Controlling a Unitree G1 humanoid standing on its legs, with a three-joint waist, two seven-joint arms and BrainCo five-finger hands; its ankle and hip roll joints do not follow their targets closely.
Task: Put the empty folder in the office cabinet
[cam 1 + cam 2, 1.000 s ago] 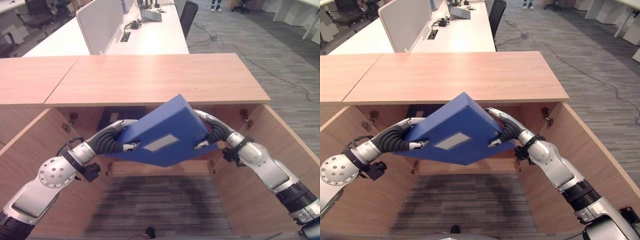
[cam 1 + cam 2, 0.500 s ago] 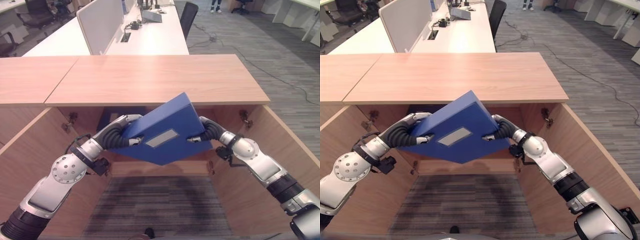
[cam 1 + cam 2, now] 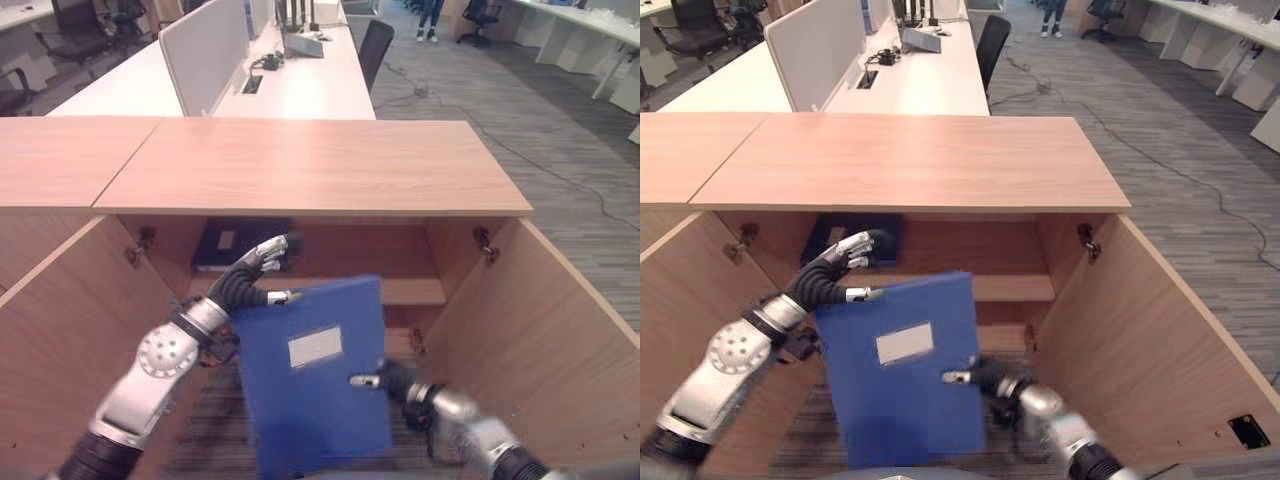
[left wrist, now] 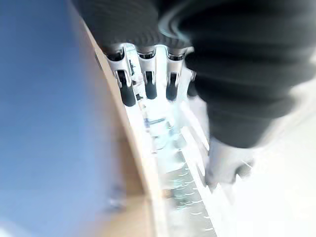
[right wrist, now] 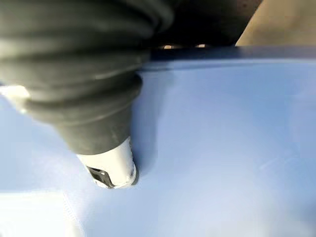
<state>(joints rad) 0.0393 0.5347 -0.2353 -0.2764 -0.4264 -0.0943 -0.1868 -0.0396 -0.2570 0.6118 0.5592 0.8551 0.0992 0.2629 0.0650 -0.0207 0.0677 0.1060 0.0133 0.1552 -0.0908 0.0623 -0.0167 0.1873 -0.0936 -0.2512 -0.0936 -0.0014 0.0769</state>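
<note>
Standing nearly upright in front of the open office cabinet (image 3: 480, 330), the blue folder (image 3: 315, 375) is facing the camera with its pale label (image 3: 315, 347) showing, its lower end showing just above the near edge of view. The left hand (image 3: 255, 272) is reaching in from the left at the folder's upper left corner: its thumb is lying across the top edge of the cover, while its fingers (image 3: 275, 248) are stretching straight toward the far shelf, clear of the folder. In the left wrist view those fingers (image 4: 146, 79) are running straight beside a wooden edge, with the blue cover close alongside. The right hand (image 3: 385, 378) is coming in from the lower right, its thumb pressing on the folder's front face near the right edge; whether its fingers are curling behind the cover cannot be told, since they are hidden. The right wrist view is showing that thumb (image 5: 112, 165) resting on the blue surface. Inside the cabinet, a dark binder (image 3: 228, 245) is lying on the upper shelf (image 3: 415, 290) at the far left. The wooden cabinet top (image 3: 310, 165) is spanning above, and white office tables (image 3: 290, 75) are stretching away beyond it.
</note>
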